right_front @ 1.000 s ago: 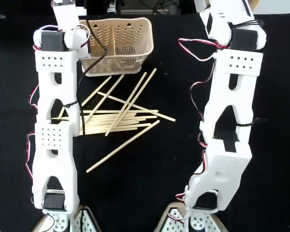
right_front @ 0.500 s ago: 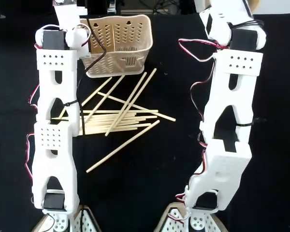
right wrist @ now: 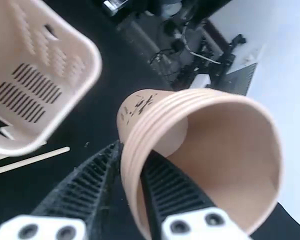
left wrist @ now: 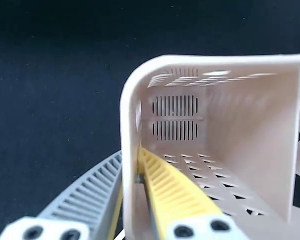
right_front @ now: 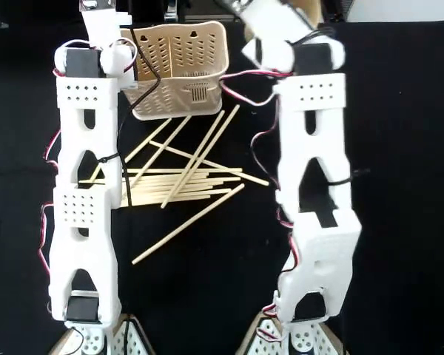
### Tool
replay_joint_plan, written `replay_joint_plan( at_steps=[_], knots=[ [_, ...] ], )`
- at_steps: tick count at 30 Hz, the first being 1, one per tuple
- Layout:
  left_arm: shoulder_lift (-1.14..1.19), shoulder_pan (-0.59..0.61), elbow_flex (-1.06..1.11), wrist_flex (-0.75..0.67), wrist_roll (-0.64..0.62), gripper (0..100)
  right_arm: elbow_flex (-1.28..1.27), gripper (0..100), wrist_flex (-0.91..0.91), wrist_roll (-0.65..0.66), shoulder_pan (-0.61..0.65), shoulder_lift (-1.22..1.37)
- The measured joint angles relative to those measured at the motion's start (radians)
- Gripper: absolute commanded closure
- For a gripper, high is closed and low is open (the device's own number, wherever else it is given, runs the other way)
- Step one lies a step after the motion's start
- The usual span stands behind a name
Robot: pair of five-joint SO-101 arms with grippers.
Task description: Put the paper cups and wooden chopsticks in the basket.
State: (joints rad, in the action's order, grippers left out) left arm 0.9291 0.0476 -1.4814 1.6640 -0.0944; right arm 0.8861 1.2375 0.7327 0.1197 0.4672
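Note:
A beige slotted basket (right_front: 181, 66) stands tilted at the table's far edge. My left gripper (left wrist: 131, 154) is shut on the basket's side wall (left wrist: 132, 105), with the yellow finger inside and the grey finger outside. Several wooden chopsticks (right_front: 179, 181) lie scattered on the black cloth in front of the basket. My right gripper (right wrist: 132, 152) is shut on the rim of a nested stack of brown paper cups (right wrist: 200, 145), held in the air to the right of the basket (right wrist: 35, 85). One finger is inside the cups and one outside.
The two white arms stretch along the table, the left arm (right_front: 85, 185) beside the chopstick pile and the right arm (right_front: 314, 185) just right of it. Cables and equipment (right wrist: 190, 35) lie beyond the table's far edge.
My right arm has swung left toward the basket with the cups in its grip. The basket tipped and shifted slightly in the left gripper's hold. The chopsticks have not moved.

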Motion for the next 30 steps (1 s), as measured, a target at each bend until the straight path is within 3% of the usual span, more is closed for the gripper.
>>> replay_joint_plan(
  at_steps=[7,14,30],
  knots=[
    [0.014,-0.002,0.0,-0.002,0.0,97,0.0,98.6,-0.015,-0.071,0.038,0.0],
    [0.014,-0.029,0.0,0.021,0.003,97,0.0,98.6,-0.112,-0.261,0.074,0.0],
    [0.012,-0.049,0.0,0.052,0.002,97,0.011,98.6,-0.114,-0.288,0.114,-0.06]
  ],
)
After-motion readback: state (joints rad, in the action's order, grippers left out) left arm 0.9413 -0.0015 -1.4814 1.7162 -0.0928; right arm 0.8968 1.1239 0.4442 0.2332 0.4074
